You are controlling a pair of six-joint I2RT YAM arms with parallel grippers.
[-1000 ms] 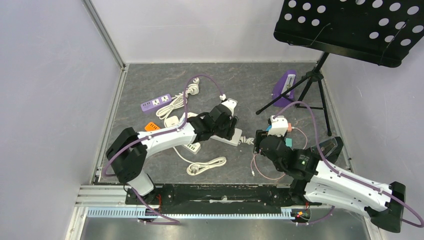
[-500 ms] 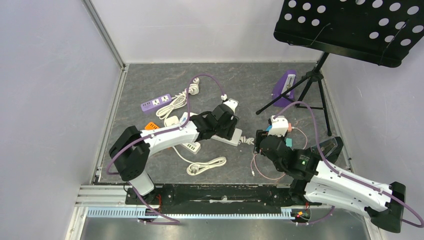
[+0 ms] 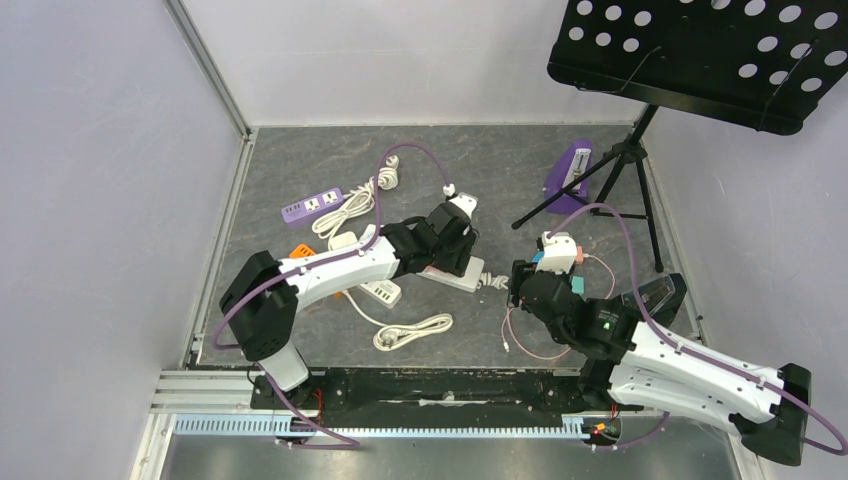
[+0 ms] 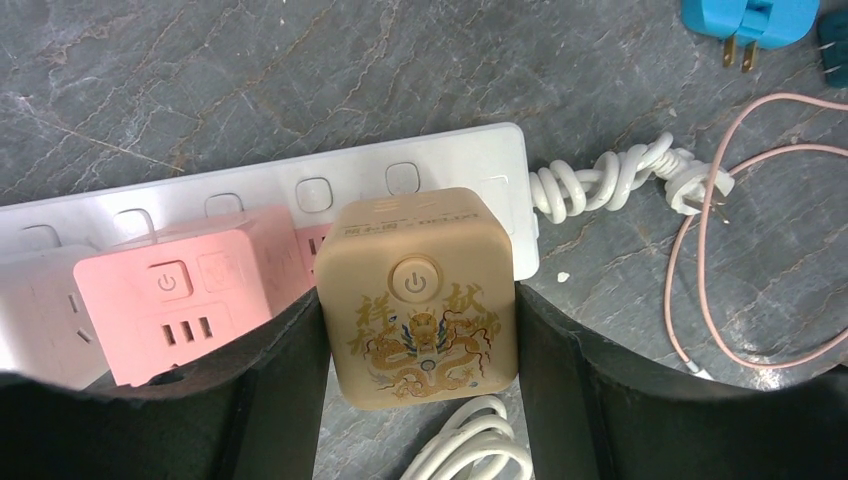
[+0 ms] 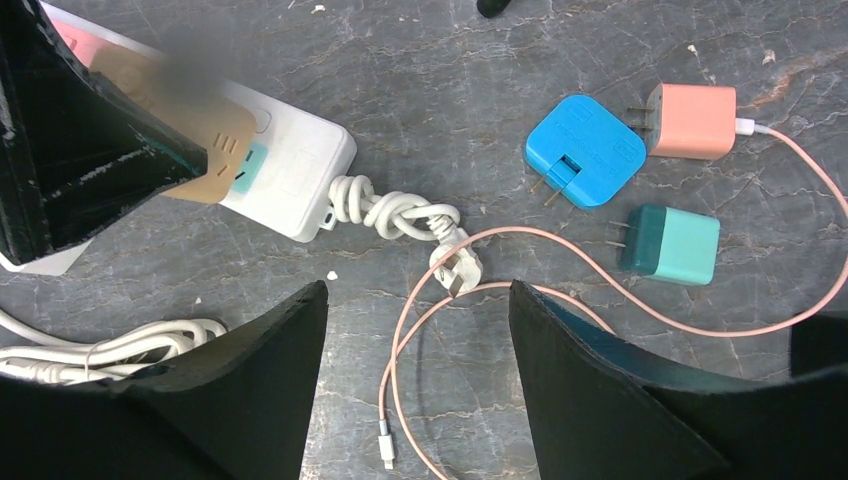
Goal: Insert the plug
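Two left fingers [image 4: 285,400] clamp the tan dragon-printed cube plug [image 4: 418,300] (right fingers [image 5: 250,400] spread wide).

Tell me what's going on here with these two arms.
The left pincer is clamped on a tan dragon-print cube adapter, holding it on the white power strip beside a pink cube. Whether it is fully seated can't be told. The right pincer hangs open and empty over the table near loose chargers.
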